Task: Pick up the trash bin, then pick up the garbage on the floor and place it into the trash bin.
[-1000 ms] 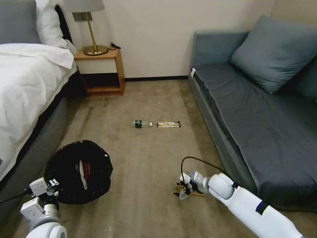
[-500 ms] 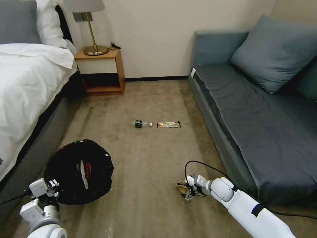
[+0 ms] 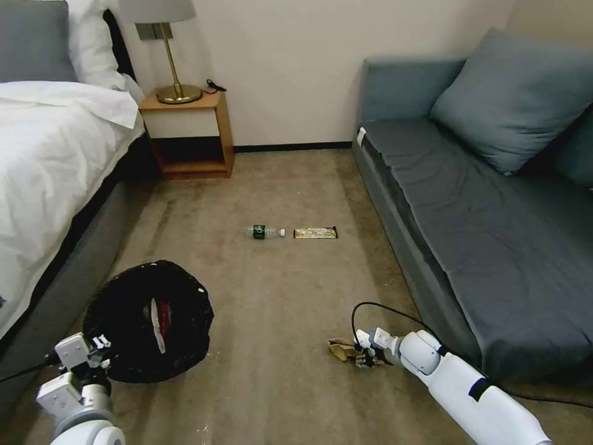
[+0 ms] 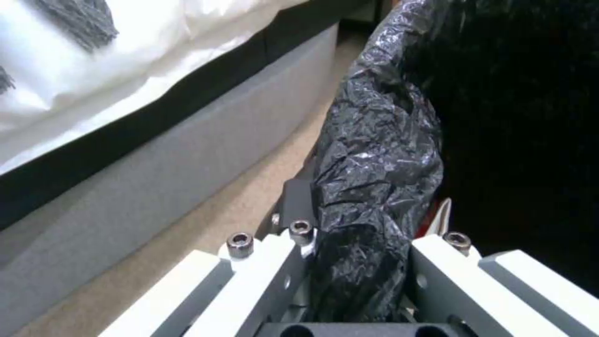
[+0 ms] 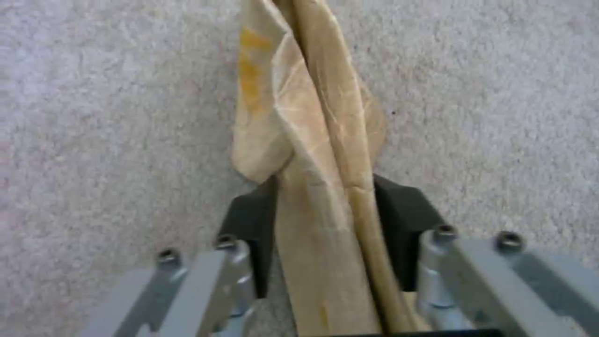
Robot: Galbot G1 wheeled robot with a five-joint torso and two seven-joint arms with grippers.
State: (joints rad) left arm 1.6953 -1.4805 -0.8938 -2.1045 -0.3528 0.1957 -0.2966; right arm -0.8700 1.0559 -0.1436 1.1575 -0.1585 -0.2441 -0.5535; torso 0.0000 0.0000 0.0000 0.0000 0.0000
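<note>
The trash bin [image 3: 148, 321] sits low at the near left of the carpet, just beside the grey bed base [image 3: 68, 272], its black bag [image 4: 374, 159] draped over the rim. Inside it lies a red-and-white snack packet [image 3: 159, 321]. The left claw [image 3: 96, 352] is at the bin's near rim; in the left wrist view its two fingers [image 4: 274, 262] are closed on a fold of the bag-covered rim, one on each side.

To the right, on the near carpet close to the sofa's front edge, lies the brown paper bag [image 3: 343, 349]. The right claw [image 3: 365, 357] is down at floor level on the bag's right end. In the right wrist view the crumpled bag [image 5: 312, 154] runs between the dark pads [image 5: 399, 215], which are closing on it from both sides.

Farther off, at mid-floor, the small bottle [image 3: 265, 232] and the long gold-black wrapper [image 3: 315, 233] lie end to end, near each other but apart. A bedside table [image 3: 188, 133] with a brass lamp [image 3: 176, 68] stands at the far wall, and a grey-blue sofa [image 3: 488, 210] fills the right side.
</note>
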